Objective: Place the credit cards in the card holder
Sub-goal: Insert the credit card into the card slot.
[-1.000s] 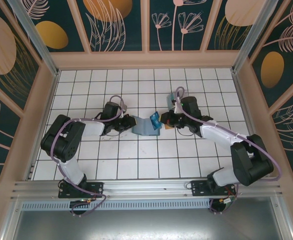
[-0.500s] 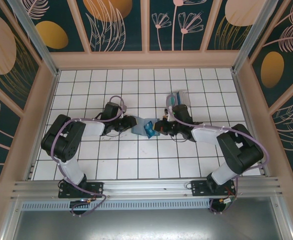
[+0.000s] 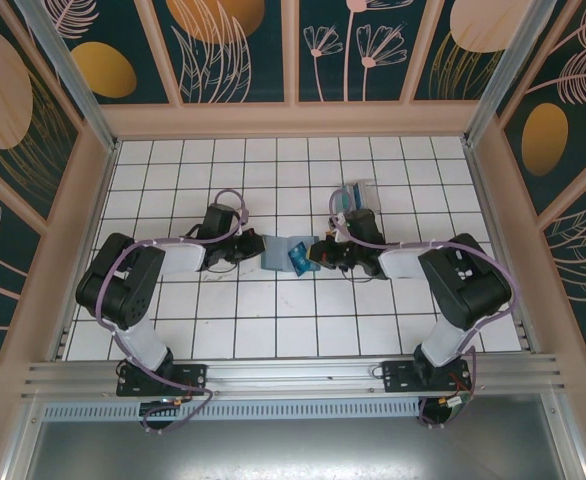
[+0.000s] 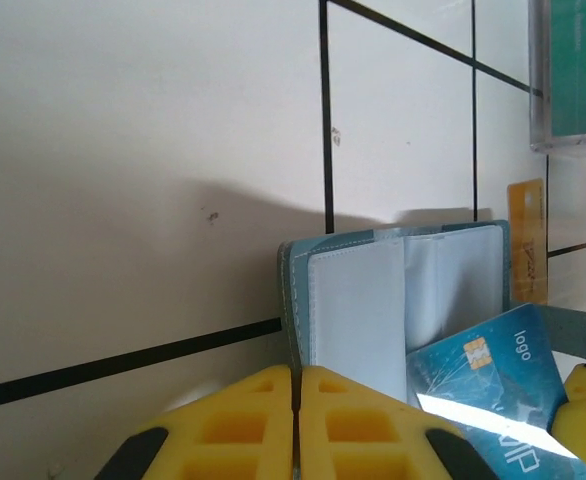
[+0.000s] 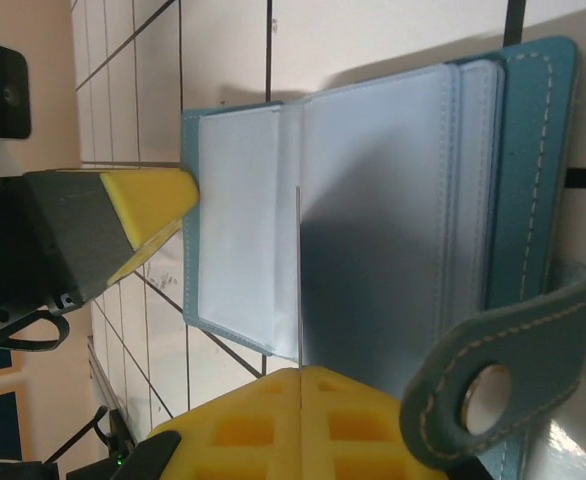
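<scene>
Squarely between right jaws, credit card (image 4: 493,380)

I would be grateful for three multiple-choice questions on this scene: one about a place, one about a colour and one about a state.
1. Where is the tan-orange card? A) flat on the table beside the card holder B) tucked in a pocket C) stacked on another card
2. What colour is the gripped card in the right gripper? A) red B) blue C) white
3. How is the card holder? A) folded shut B) strapped shut C) open, the left gripper pinching its edge
Answers: 1 A, it lies on the tiles past the holder's edge; 2 B, its blue face with a chip shows; 3 C, the pale inner pockets face up.
</scene>
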